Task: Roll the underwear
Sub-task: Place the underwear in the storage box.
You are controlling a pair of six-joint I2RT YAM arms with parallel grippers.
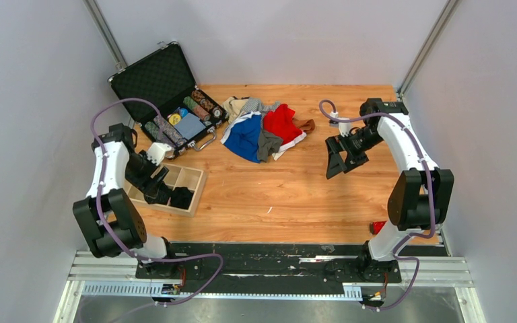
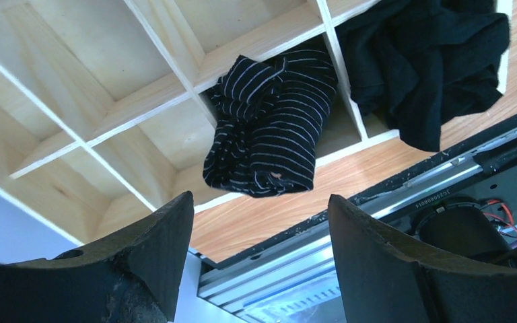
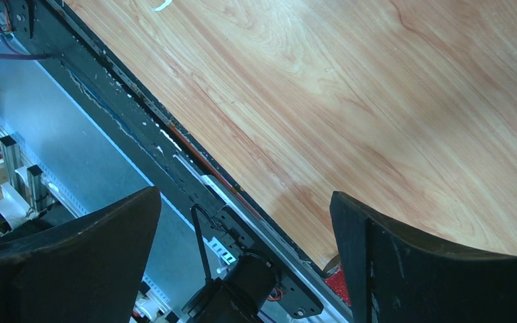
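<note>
Underwear, next piece to roll: judged to come from the loose heap.

Right gripper, fingers spread, holds nothing and hangs over bare wood. The underwear heap lies at 10 o'clock from it in the top view, apart, and spreads wider along 9–3. This arm is the nearer one.

Left gripper, fingers spread and empty, sits above the wooden tray. A striped roll lies in a near-row compartment, a plain black piece in the one beside it. The other compartments in view are bare.

An open case is at 9 o'clock of the heap.
</note>
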